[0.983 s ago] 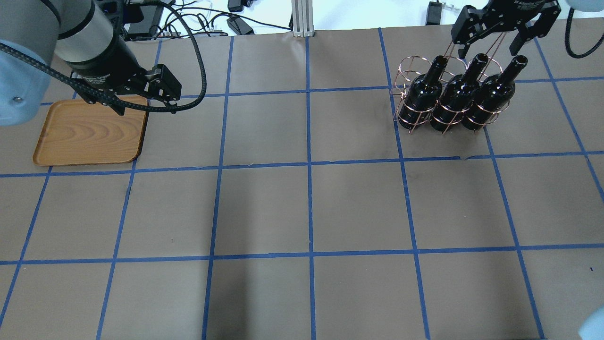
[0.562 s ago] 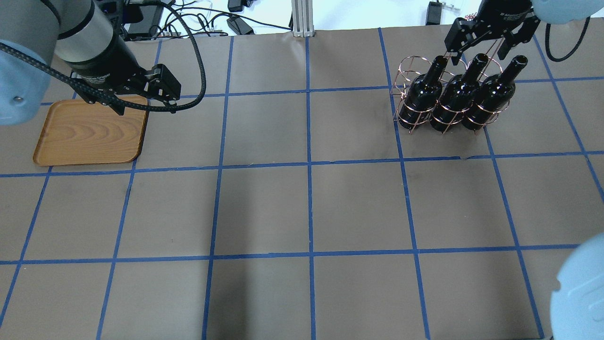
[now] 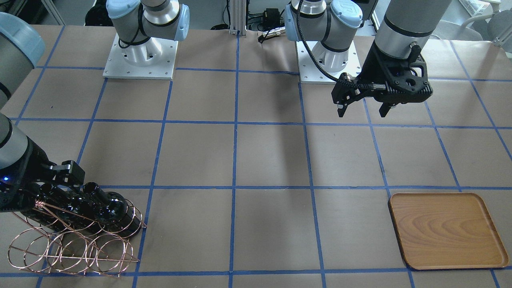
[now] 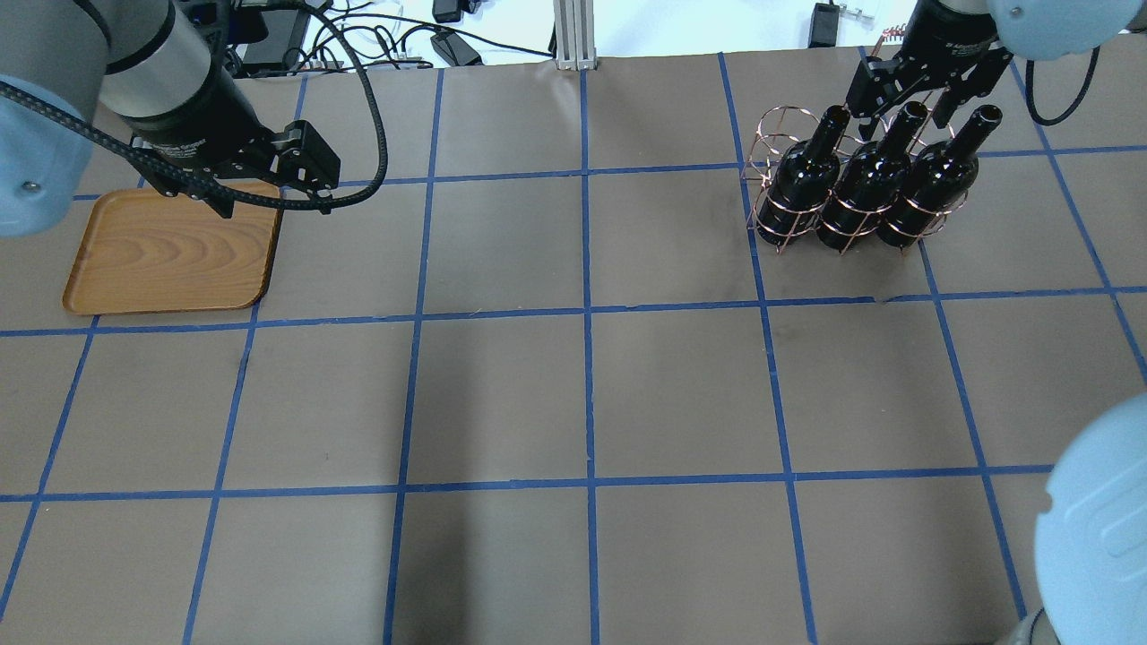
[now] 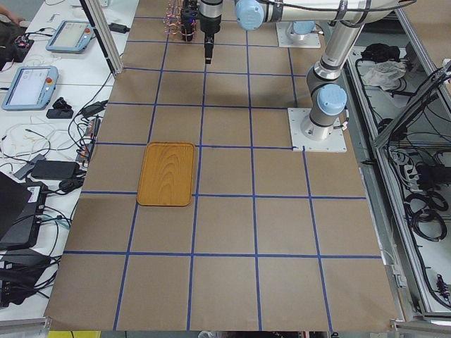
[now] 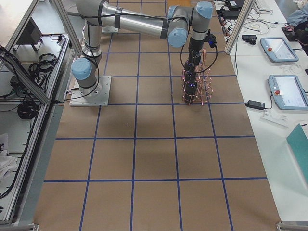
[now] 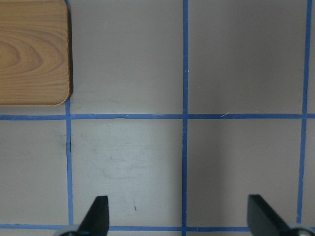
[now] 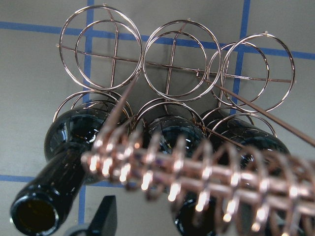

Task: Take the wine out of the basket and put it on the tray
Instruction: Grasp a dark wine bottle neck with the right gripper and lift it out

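Right hand (image 4: 903,109) over wine (image 4: 865,186) overhead; coil (image 8: 197,177) foremost wrist-side.

Brown paper covers the tabletop (image 4: 502,403), crossed by blue tape lines (image 4: 587,313); a white bench (image 5: 63,70) alongside carries teach pendants (image 5: 27,86) and cables (image 5: 17,144).

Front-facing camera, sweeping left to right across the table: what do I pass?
rose-gold wire basket of round loops → left arm's black end effector, open → flat brown wooden tray. The bottles and the right end effector overlap the basket, so they are left out.
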Robot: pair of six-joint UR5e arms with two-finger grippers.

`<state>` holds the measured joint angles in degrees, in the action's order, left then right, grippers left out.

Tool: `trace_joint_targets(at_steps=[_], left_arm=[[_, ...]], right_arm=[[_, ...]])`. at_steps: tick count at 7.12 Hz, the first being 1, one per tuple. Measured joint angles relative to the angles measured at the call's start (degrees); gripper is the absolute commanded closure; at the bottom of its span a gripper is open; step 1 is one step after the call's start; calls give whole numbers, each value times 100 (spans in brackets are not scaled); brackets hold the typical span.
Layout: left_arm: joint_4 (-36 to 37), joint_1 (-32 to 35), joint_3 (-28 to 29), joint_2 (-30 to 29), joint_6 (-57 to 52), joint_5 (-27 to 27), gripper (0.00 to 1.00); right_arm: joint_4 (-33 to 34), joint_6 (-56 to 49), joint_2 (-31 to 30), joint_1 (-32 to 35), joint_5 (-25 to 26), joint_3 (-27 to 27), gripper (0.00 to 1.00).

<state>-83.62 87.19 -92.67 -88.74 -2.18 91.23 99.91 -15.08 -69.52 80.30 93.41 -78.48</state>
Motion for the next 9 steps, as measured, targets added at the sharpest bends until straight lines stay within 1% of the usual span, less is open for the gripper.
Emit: trace_joint_targets(at_steps=[1,3,4,5,7,9], left_arm=[[1,0,-3,-2,4,0,0],[-2,0,-6,0,1,6,0],[-4,0,-6,1,-1,8,0],[-5,0,-6,4,-2,11,0],[-5,0,-6,6,-2,16,0],[-3,-6,-5,6,-2,17,0]], right_arm=[[17,7,24,-37,-27,0,49],[33,28,44,-99,-115,4,75],[34,45,42,-117,-135,7,82],[30,60,23,-124,-152,18,85],[17,120,-126,-127,-161,125,85],[-65,163,-544,-129,-194,205,85]])
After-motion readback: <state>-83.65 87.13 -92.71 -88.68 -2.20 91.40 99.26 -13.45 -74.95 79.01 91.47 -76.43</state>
